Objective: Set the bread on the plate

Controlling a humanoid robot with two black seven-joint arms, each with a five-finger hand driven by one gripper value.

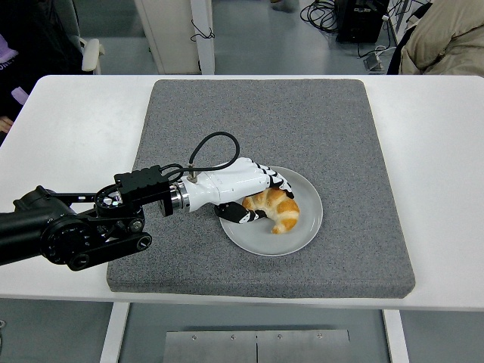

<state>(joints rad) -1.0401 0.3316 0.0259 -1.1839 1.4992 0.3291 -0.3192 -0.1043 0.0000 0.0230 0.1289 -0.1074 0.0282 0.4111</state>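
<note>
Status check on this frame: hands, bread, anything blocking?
Left hand closed on croissant. Croissant over plate, apparently resting on it. Right arm out of view. Nothing in the way on the grey mat.

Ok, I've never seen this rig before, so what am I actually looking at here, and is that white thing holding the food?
The one picture comes from a camera high on the robot, looking down over a white table. The black arm from the left ends in a white five-fingered left hand. Its fingers are curled around a croissant, which sits on a round grey plate. The plate lies on a grey mat covering most of the table. The hand is holding the bread and has not let go. The right arm is not in view. At the top corners you can see parts of people's clothing.
</note>
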